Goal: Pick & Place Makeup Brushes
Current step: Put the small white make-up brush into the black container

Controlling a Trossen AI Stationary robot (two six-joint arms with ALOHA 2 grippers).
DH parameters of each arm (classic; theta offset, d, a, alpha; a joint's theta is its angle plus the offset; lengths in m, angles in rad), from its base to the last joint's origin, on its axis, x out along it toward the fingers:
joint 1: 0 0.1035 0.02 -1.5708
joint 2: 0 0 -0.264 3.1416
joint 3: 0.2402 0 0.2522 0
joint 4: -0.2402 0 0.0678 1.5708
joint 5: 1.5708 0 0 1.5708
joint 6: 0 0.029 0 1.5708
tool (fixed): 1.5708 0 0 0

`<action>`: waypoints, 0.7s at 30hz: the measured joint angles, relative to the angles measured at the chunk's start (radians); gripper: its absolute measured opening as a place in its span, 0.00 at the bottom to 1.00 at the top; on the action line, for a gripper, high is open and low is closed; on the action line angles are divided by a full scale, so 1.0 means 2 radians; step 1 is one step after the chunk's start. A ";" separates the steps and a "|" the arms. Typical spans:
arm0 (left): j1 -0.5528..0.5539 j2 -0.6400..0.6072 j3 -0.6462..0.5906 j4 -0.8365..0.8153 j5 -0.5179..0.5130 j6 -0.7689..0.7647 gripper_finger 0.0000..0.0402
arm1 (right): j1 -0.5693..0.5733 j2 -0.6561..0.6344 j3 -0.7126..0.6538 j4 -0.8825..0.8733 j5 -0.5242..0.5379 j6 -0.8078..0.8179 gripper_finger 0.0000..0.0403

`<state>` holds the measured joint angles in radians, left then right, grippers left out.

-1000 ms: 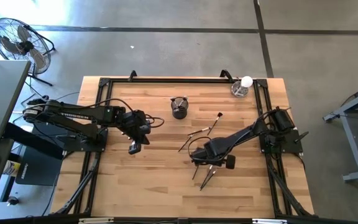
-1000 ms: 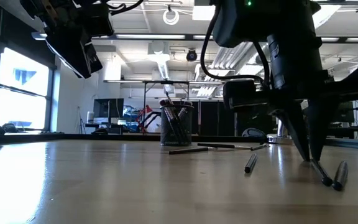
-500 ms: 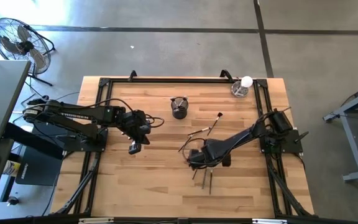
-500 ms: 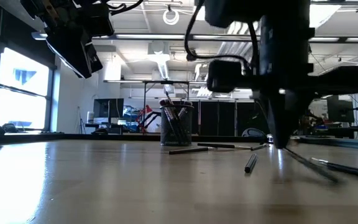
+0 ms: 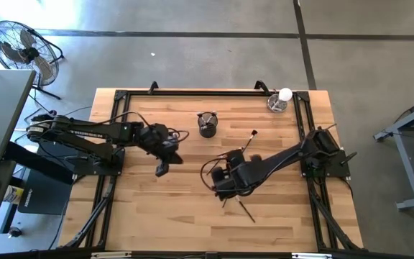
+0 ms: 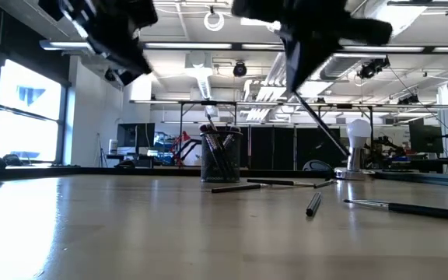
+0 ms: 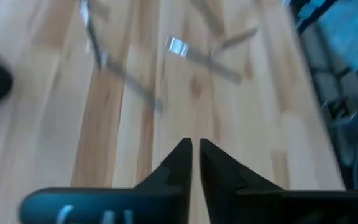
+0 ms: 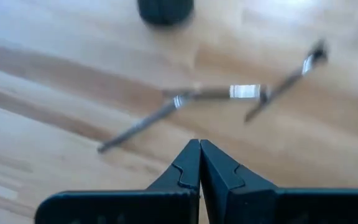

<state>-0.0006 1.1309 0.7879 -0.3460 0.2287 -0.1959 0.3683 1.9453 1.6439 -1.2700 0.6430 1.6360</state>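
Two dark, nearly black arms are seen, each built of slim jointed segments. Black cables are looped loosely beside the wrists. White lettering is carried along the left arm's long segment. Each hand, left hand [image 7: 194,163] and right hand [image 8: 199,163], is formed of two matte black, wedge-shaped fingers tapering to points, mounted on a rounded black bar.

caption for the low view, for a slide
Right claw lifts a makeup brush off the wooden table; more brushes lie loose, some stand in the black cup.

overhead looking down, level tabletop view, wrist views, shared table [image 5: 164,208]
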 joint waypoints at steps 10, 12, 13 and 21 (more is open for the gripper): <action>-0.005 0.040 0.000 0.267 0.015 -0.047 0.45 | 0.008 -0.044 0.119 -0.027 0.200 -0.192 0.00; -0.008 0.053 0.000 0.329 0.011 -0.066 0.50 | 0.014 -0.064 0.136 -0.015 0.226 -0.254 0.00; -0.010 0.061 0.000 0.364 0.007 -0.074 0.52 | 0.016 -0.075 0.143 -0.007 0.230 -0.285 0.00; -0.016 0.134 0.071 0.446 -0.058 -0.070 0.55 | 0.030 -0.143 0.148 0.136 0.211 -0.522 0.00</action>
<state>-0.0326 1.3985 0.9290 0.5469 0.1128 -0.3367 0.4286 1.6589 1.9400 -0.9981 1.0658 0.5920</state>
